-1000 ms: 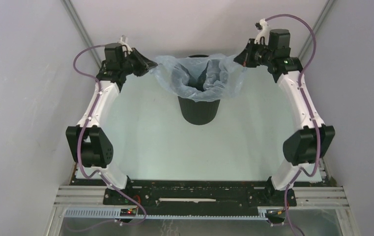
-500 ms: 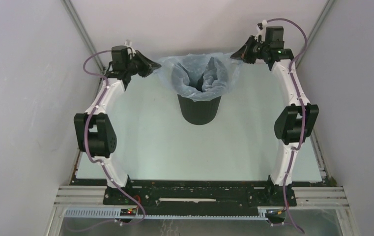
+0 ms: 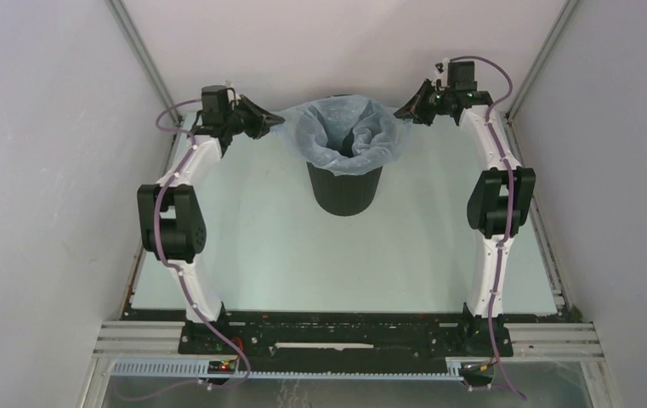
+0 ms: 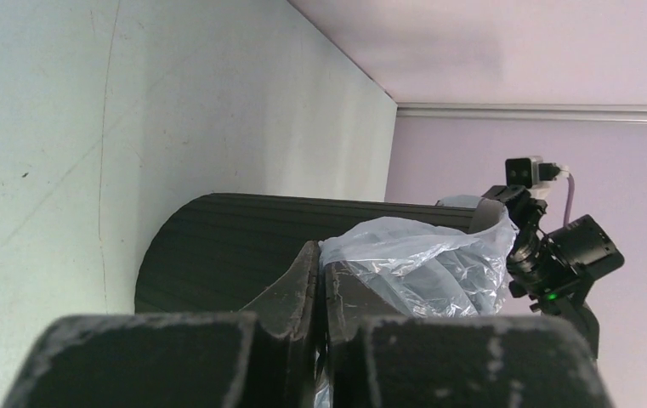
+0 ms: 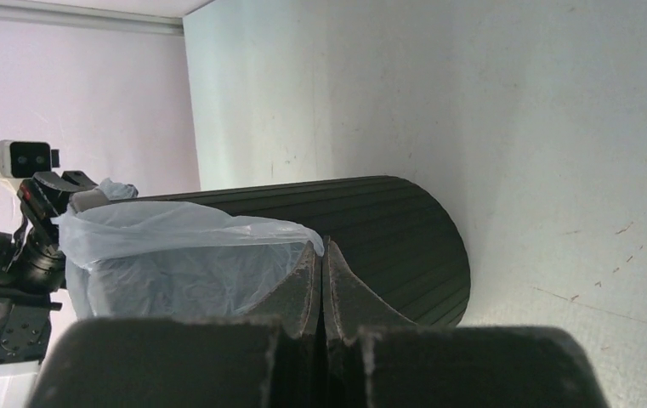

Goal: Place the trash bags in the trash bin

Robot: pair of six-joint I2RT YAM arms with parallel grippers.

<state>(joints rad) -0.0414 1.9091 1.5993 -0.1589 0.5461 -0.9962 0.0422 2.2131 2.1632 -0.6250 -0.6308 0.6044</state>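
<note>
The black trash bin [image 3: 345, 189] stands upright at the back middle of the table. The pale blue trash bag [image 3: 337, 129] hangs open in its mouth, with the film draped over the rim. My left gripper [image 3: 280, 123] is shut on the bag's left edge. In the left wrist view the film [image 4: 413, 263] runs between the closed fingers [image 4: 298, 285], beside the bin wall [image 4: 218, 246]. My right gripper [image 3: 399, 112] is shut on the bag's right edge. In the right wrist view the film [image 5: 175, 246] meets the closed fingertips [image 5: 323, 253] over the bin [image 5: 388, 238].
Grey enclosure walls stand close on the left, right and back, with a metal frame post [image 3: 141, 59] at each back corner. The pale table top [image 3: 320, 263] reaches from the bin to the arm bases at the near rail [image 3: 345, 340].
Both grippers have moved inward and down toward the bin with the bag edges. The bag's mouth has narrowed and now sits close around the bin rim.
</note>
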